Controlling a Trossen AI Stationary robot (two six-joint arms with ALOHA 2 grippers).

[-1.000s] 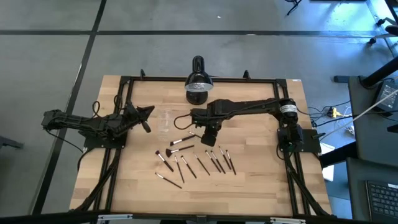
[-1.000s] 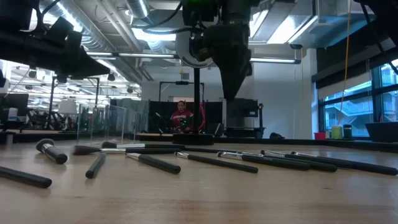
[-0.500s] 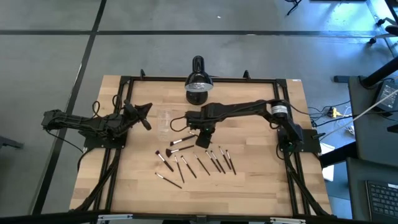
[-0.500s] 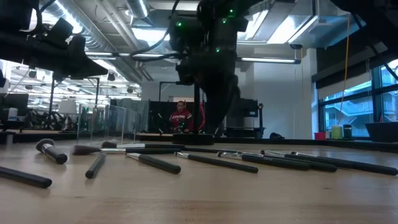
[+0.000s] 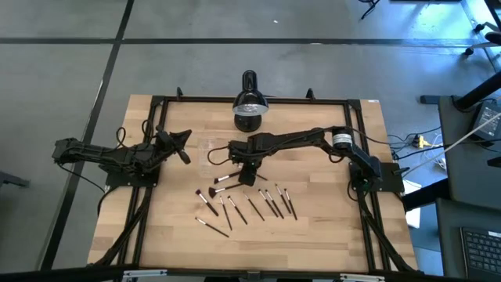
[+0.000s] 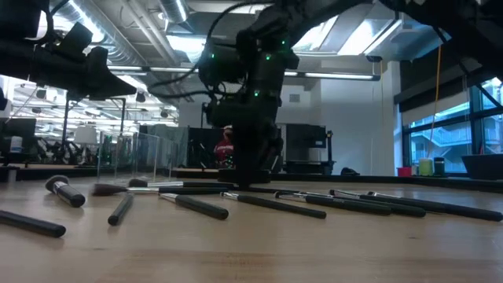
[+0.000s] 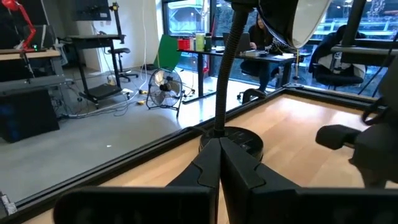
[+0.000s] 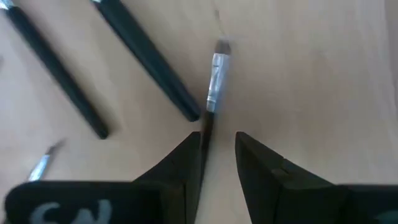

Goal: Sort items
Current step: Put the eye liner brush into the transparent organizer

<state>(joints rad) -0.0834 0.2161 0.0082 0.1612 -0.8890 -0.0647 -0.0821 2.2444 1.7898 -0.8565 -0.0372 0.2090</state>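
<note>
My right gripper (image 8: 217,155) is down low over the middle of the pale wooden worktop (image 5: 329,227), its two dark fingers (image 8: 180,165) spread a little with a thin dark-handled makeup brush (image 8: 211,87) lying in the gap between them; the handle runs close along one finger, but I cannot tell whether it touches, and nothing is pinched yet. The brush has a short silvery ferrule and a small brownish tip pointing away from me. I judge it very light and stiff along its stick handle, smooth enough to roll or skate on the wood if I nudge it from one side, and the bristles soft enough to splay, so I would close on the dark handle just behind the ferrule, square across it, and keep off the tip. Because it lies flat, my fingertips would need to come right to the wood. Two thicker black brush handles (image 8: 146,59) lie just beside it. The other makeup brushes (image 5: 250,205) are scattered in a loose row from the middle towards the near edge. My left gripper (image 5: 185,139) waits by the left edge, fingers pressed together and holding nothing, facing the black desk lamp (image 7: 236,93) at the far edge.
</note>
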